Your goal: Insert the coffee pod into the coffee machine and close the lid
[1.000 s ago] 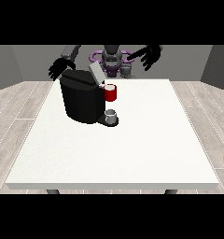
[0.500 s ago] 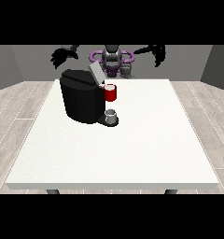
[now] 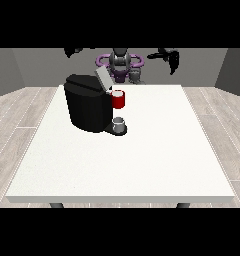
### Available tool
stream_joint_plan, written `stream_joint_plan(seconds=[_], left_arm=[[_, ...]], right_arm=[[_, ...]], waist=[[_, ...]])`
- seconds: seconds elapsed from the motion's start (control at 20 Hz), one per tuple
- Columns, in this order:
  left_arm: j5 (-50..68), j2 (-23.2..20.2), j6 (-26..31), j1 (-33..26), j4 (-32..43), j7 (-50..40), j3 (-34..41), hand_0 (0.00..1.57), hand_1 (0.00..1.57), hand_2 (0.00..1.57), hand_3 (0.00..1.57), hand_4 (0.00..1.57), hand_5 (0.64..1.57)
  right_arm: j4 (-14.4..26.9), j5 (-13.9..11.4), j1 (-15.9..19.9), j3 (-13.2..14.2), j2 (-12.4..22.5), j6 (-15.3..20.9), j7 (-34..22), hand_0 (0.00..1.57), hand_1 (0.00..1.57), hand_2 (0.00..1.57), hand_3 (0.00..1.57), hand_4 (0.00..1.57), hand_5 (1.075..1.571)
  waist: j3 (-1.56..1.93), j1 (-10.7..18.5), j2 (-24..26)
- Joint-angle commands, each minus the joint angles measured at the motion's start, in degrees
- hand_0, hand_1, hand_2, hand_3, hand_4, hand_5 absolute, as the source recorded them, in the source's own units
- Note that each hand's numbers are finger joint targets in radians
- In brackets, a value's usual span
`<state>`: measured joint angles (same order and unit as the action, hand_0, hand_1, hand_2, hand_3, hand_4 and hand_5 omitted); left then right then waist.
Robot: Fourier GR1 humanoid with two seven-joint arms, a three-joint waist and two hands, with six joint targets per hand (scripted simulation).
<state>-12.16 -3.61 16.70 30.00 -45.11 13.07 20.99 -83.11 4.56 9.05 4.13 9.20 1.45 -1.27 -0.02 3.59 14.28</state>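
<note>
The black coffee machine (image 3: 87, 107) stands on the left half of the white table (image 3: 142, 160). Its grey lid (image 3: 102, 78) is tilted up and open. A red part (image 3: 118, 99) shows at its front, above a small grey cup (image 3: 119, 123) on the base. A small grey cylinder (image 3: 136, 75), possibly the coffee pod, is at the table's far edge beside the robot's torso. The hand at the view's right (image 3: 170, 56) hangs high in the air with relaxed fingers and holds nothing. The hand at the view's left (image 3: 74, 50) is raised to the scene's top edge and is partly cut off.
The robot's torso (image 3: 120, 62) with purple shoulders stands behind the table's far edge. Wooden floor surrounds the table. The white tabletop stretches in front of and to the right of the machine.
The hand at the view's left has risen, and the one at the view's right has moved outward, away from the machine. The machine, its raised lid and the grey cylinder have not moved.
</note>
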Motion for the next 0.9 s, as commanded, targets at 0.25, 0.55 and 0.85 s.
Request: stream_joint_plan(seconds=[0.25, 0.55, 0.85], left_arm=[[4.1, 1.1, 2.3, -6.0, -10.7, -2.6, -2.7, 0.0, 0.0, 0.0, 0.0, 0.22, 1.571], [7.5, 3.5, 1.2, -10.6, -19.6, -7.1, -5.9, 0.0, 0.0, 0.0, 0.0, 0.0, 1.571], [9.9, 3.6, -3.3, -15.8, -24.5, -4.9, -10.5, 0.0, 0.0, 0.0, 0.0, 0.0, 1.571]], right_arm=[[-2.0, -2.8, 4.4, -4.0, 0.3, -2.3, -3.5, 0.0, 0.0, 0.0, 0.0, 0.24, 1.571], [2.6, -2.9, 8.1, -1.8, 1.3, -3.7, -1.3, 0.0, 0.0, 0.0, 0.0, 0.12, 1.571], [4.3, -2.0, 13.3, -1.9, -1.4, -3.1, -2.8, 0.0, 0.0, 0.0, 0.0, 0.0, 1.571]], waist=[[0.02, 3.0, -2.3], [0.04, 5.6, -5.4], [0.02, 3.1, -9.3]])
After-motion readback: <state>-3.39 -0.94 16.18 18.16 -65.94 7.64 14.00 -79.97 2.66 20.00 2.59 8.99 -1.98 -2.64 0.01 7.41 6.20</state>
